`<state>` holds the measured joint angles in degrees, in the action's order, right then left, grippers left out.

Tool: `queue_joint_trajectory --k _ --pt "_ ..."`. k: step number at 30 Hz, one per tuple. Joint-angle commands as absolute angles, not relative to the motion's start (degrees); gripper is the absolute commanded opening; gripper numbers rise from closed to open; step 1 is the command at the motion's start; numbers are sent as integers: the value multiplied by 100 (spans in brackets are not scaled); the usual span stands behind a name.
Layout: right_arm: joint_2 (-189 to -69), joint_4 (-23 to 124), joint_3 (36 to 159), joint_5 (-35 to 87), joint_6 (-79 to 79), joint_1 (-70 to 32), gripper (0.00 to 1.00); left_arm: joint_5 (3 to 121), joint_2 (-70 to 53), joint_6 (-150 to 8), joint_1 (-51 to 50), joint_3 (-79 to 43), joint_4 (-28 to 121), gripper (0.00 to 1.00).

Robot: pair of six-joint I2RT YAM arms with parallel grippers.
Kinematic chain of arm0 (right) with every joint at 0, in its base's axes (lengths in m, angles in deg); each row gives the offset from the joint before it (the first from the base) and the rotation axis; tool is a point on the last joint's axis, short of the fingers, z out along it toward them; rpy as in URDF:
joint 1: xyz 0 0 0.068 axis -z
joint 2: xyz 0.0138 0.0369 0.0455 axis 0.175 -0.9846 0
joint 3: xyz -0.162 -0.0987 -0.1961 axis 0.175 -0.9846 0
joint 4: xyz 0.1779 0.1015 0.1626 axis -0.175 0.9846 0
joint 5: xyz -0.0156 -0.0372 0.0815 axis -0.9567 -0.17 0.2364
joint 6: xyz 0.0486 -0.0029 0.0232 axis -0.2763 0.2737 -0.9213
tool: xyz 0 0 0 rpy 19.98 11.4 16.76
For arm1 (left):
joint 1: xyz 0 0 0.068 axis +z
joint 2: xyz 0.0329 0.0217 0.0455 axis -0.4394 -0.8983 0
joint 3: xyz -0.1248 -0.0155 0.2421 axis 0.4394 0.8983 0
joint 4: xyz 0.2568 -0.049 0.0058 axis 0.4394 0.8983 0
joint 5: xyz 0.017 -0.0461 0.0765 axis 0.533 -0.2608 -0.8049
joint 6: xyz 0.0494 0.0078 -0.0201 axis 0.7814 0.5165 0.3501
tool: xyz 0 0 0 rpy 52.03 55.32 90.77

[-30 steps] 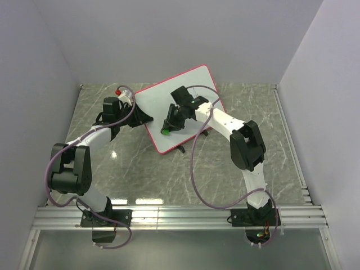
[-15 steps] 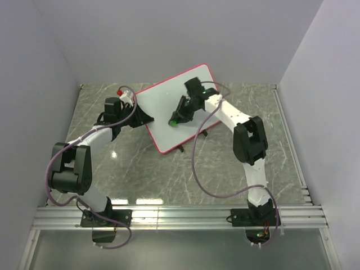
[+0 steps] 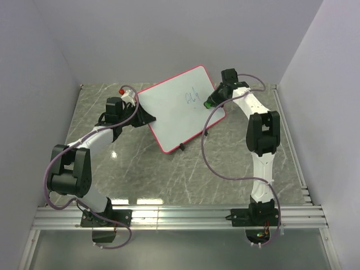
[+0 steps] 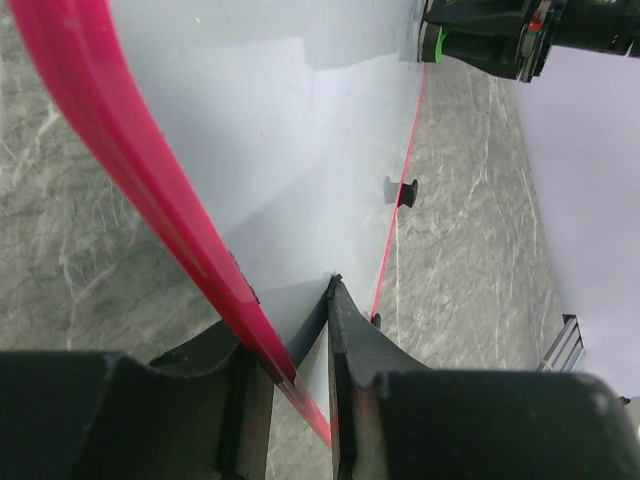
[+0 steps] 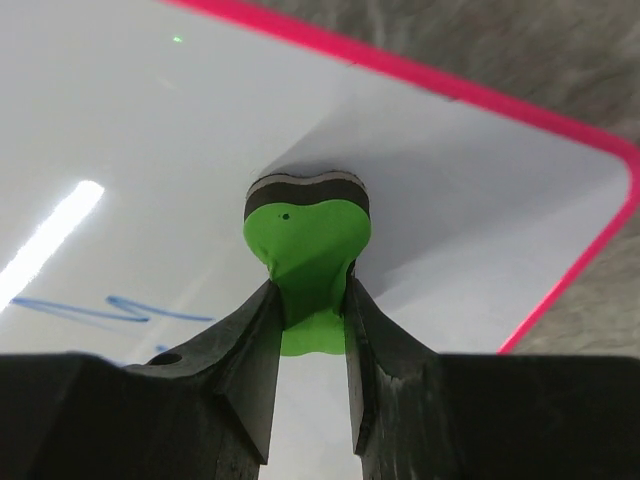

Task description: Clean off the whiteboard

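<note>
Diagonally across the far middle of the grey marble-patterned table (image 3: 225,163) sat the whiteboard (image 3: 174,115), a large flat white rectangle with rounded corners and a thin pink-red rim. Its face was glossy and caught a bright streak of light in the right wrist view. Some blue marker scribble (image 3: 192,98) stood on its far right part, while the rest of the face looked bare white. Two small black clips (image 4: 403,192) stuck out from the long edge nearer the arms.

The left gripper (image 4: 300,370) was clamped on the board's left edge, with the pink-red rim pinched between its two black fingers. The right gripper (image 5: 310,330) was closed tight on a green eraser (image 5: 305,245), squeezing the foam into a waist. The eraser's dark felt layer met the white surface near the board's rounded right corner, just beside the scribble but not on it.
</note>
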<state>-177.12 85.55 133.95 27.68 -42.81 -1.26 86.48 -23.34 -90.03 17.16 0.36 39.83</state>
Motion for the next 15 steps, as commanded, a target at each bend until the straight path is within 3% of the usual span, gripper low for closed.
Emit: queue_joint_trajectory --k 1,6,15 --pt "-17945 8311 12787 2037 -4223 -117 0 7977 -2253 -8100 1781 158 4533 0" --pt "-17655 7950 12232 2327 -4284 -319 0 7977 -2253 -8108 1781 158 4506 0" --pt "-17426 7686 12733 3003 -4819 -1206 0 7951 -2253 -8073 1781 132 4550 0"
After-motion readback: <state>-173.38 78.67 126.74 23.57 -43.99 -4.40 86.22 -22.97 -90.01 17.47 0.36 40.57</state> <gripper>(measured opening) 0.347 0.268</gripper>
